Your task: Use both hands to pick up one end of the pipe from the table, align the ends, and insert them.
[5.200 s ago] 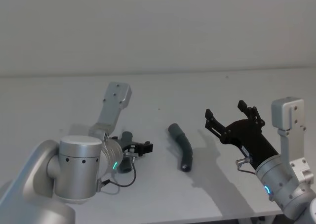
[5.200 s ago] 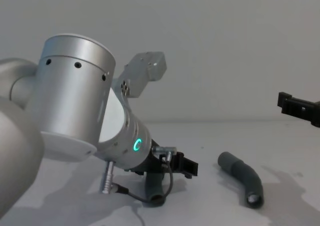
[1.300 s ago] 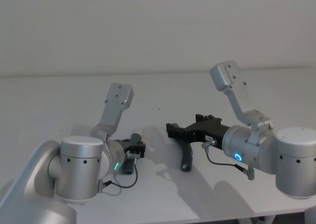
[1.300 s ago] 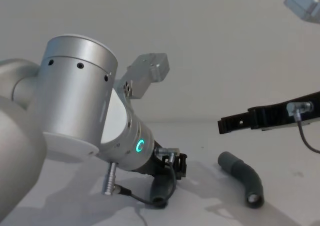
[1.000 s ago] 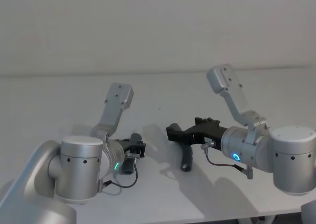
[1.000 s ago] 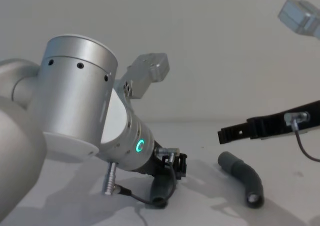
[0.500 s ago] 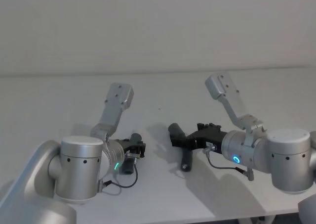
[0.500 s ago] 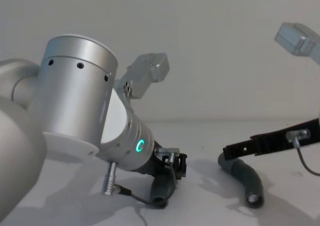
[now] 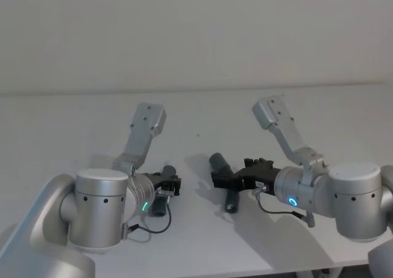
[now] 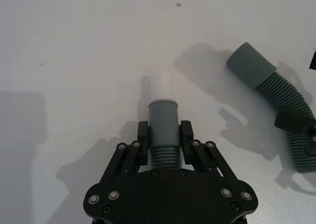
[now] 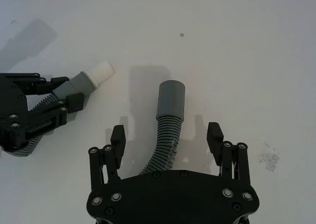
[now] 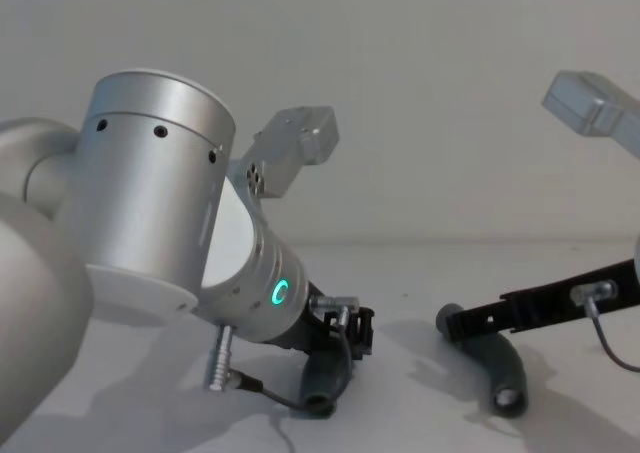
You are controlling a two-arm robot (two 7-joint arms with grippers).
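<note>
Soft, dim overhead light lies evenly on the white table [image 10: 74,46], without glare, so the left gripper [image 10: 164,131] with its plug-tipped pipe piece [image 10: 163,112], the right gripper [image 11: 166,131] and the socket pipe piece [image 11: 170,98] throw faint doubled grey shadows, while teal light rings [image 12: 274,292] glow.

On the bench [image 9: 61,124], the plug piece [image 10: 163,116] sits left, clamped in the left hand [image 10: 164,136]; the socket piece [image 11: 171,101] lies to its right (near, not touching), between the right hand's [image 11: 167,135] spread fingers.

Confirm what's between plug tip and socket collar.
Just bare table between plug tip and socket collar, per the right wrist view. Left gripper grips the plug piece; open right gripper straddles the socket piece.
</note>
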